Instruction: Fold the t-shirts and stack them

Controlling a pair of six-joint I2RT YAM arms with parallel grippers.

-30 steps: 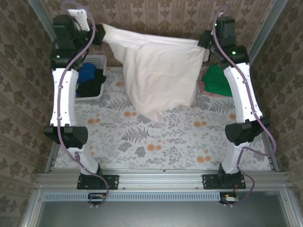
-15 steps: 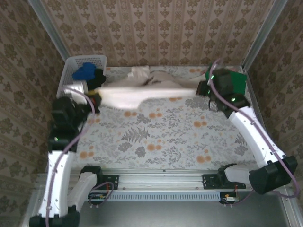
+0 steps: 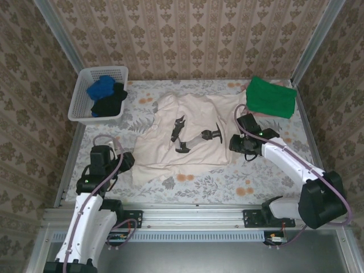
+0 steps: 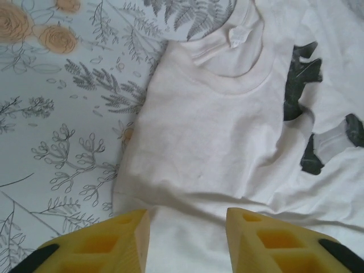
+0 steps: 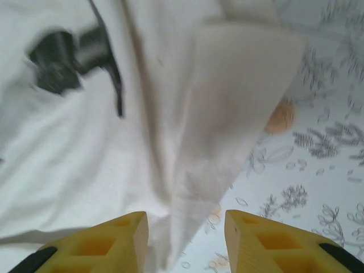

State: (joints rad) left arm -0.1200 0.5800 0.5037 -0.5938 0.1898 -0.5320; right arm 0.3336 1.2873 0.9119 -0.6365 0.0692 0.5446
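Note:
The cream t-shirt (image 3: 165,153) lies spread and rumpled on the flowered table, its black print (image 3: 181,135) facing up. My left gripper (image 3: 124,162) sits low at the shirt's near-left corner. In the left wrist view its yellow fingers (image 4: 108,244) stand apart over the cream cloth (image 4: 216,131), the neckline ahead. My right gripper (image 3: 234,144) is at the shirt's right edge, open, with a hanging fold of the cloth (image 5: 227,114) between and ahead of its fingers (image 5: 267,242). A folded green t-shirt (image 3: 271,98) lies at the back right.
A white lattice basket (image 3: 79,96) at the back left holds a blue t-shirt (image 3: 101,86) and a black one (image 3: 111,104). Bare flowered tablecloth (image 3: 227,182) runs along the near edge. Patterned walls close in on three sides.
Both arms swung from high at the back down to the front. The cream t-shirt, held up stretched between them before, now lies on the table. Both grippers have opened and let go.

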